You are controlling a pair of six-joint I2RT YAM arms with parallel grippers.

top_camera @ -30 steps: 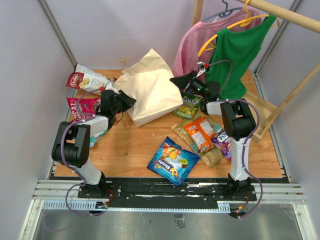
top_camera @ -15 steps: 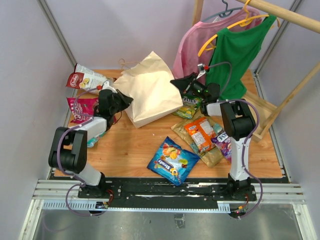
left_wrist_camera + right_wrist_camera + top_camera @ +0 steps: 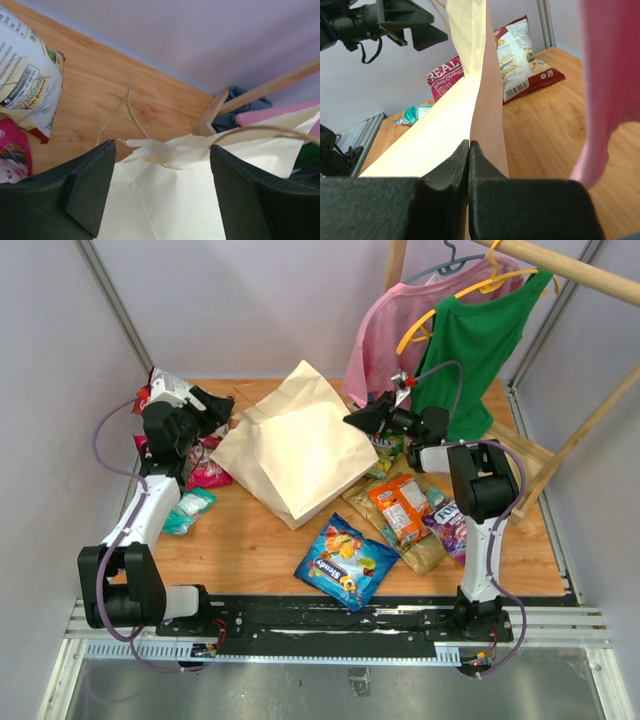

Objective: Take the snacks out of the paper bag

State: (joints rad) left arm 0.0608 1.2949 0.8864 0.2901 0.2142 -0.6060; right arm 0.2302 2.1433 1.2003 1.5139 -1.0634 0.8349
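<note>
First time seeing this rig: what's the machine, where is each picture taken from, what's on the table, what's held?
Two robot arms stand at the near edge of the table. One picture looks down from above; two come from cameras on the wrists. On the table are a tan paper bag and loose snacks, like the blue packet and orange packet. Shirts hang behind. The right fingers are shut on the bag's edge; the left fingers are open near its handle, gripping nothing.

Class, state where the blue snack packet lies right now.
In the top view the blue snack packet lies near the table's front edge, just in front of the paper bag and left of the orange packet.
</note>
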